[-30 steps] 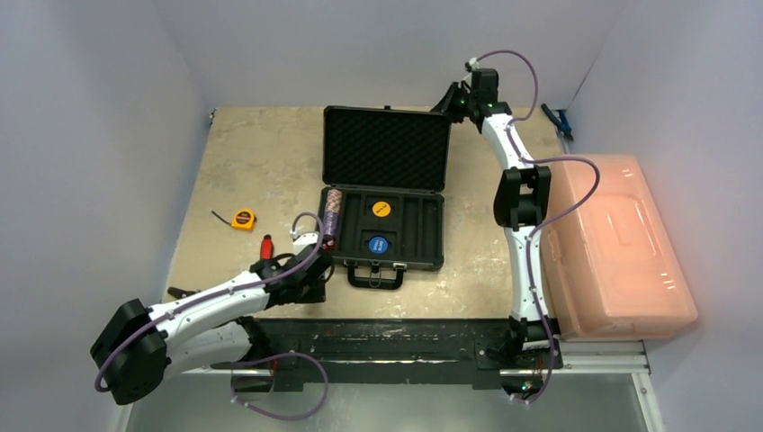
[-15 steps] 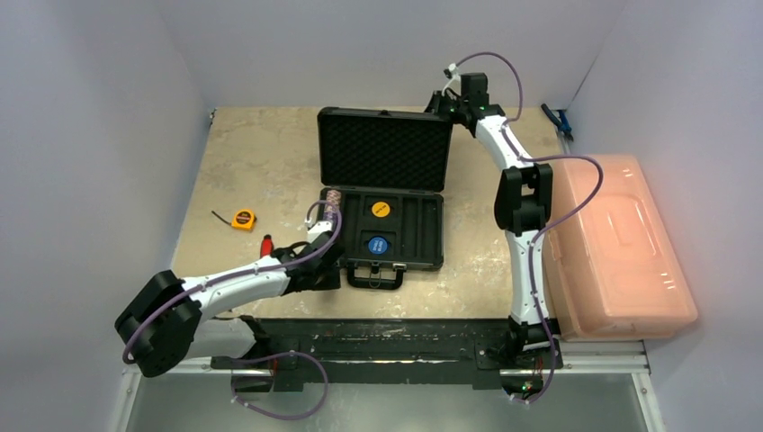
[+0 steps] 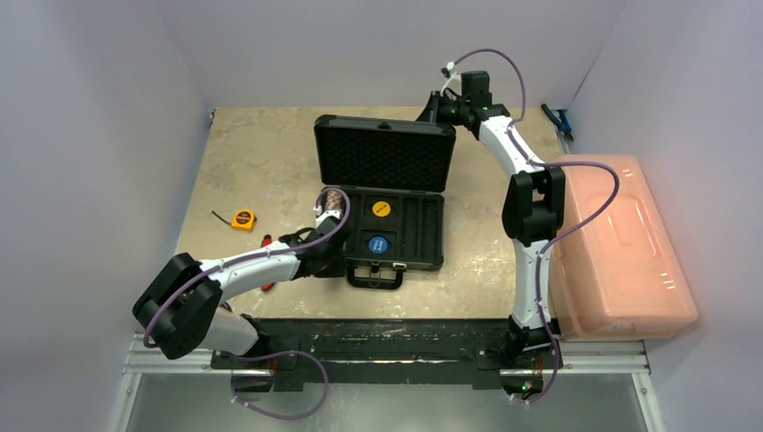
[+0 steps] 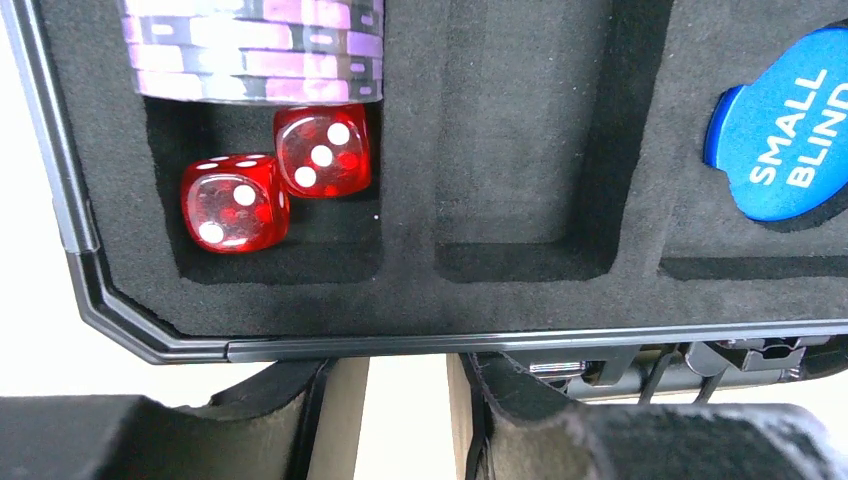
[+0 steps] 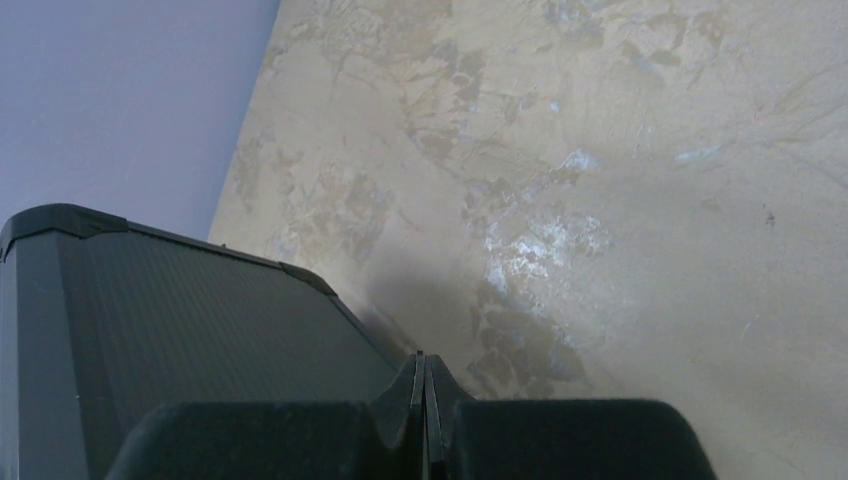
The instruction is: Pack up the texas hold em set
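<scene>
The black briefcase (image 3: 419, 230) lies open mid-table, its foam-lined lid (image 3: 385, 158) raised and leaning back. In the tray sit a yellow disc (image 3: 381, 209), a blue disc (image 3: 377, 244) and a purple chip stack (image 3: 334, 205). My right gripper (image 3: 430, 110) is shut, its tips (image 5: 424, 366) beside the lid's outer back (image 5: 200, 330). My left gripper (image 3: 326, 245) is at the tray's front-left corner. Its fingers (image 4: 250, 420) stand apart just outside the rim, holding nothing. Two red dice (image 4: 233, 203) (image 4: 322, 150) rest in a pocket below the chips (image 4: 255, 50).
A large translucent pink bin (image 3: 621, 243) fills the right side. A yellow tape measure (image 3: 243, 219) and a red-handled knife (image 3: 266, 241), partly under my left arm, lie left of the case. A blue tool (image 3: 556, 119) sits at the back right.
The lid has swung up and forward from lying back. My right gripper moved left behind it. My left arm reached in to the case's front-left corner.
</scene>
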{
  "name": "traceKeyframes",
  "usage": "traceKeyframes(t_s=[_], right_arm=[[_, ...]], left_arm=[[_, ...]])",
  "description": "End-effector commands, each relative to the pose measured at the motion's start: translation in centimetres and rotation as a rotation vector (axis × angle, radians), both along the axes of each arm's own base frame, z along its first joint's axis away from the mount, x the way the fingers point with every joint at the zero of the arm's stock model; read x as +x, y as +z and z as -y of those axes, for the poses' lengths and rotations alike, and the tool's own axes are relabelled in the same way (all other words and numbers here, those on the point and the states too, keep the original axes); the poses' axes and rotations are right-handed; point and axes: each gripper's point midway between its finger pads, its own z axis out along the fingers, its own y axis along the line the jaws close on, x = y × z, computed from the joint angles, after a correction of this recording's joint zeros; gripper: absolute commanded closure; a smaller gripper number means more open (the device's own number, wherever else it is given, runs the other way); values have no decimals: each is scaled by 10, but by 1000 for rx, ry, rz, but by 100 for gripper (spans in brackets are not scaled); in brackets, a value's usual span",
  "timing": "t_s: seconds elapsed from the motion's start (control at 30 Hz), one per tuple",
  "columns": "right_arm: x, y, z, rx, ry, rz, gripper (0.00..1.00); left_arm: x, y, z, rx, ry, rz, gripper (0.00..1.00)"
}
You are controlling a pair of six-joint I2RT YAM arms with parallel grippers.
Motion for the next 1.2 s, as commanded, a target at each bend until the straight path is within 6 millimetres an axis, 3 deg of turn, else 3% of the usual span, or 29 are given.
traceKeyframes(t_s=[0.0,0.3,0.7,0.87,1.17], right_arm=[[-16,26,-3,23,35,27,100],[-35,21,0,17,56,-8,100],[-40,4,10,-33,-10,-67,100],[-41,2,11,-43,-13,-71,100],[-41,14,9,-21,-15,-64,100]], left_arm=[[34,21,15,-45,-16,81,67],[84,34,17,-30,-22,111,68],[154,55,33,-42,-39,120,70],[139,65,14,-2,7,105,70],[81,51,-18,-6,83,46,69]])
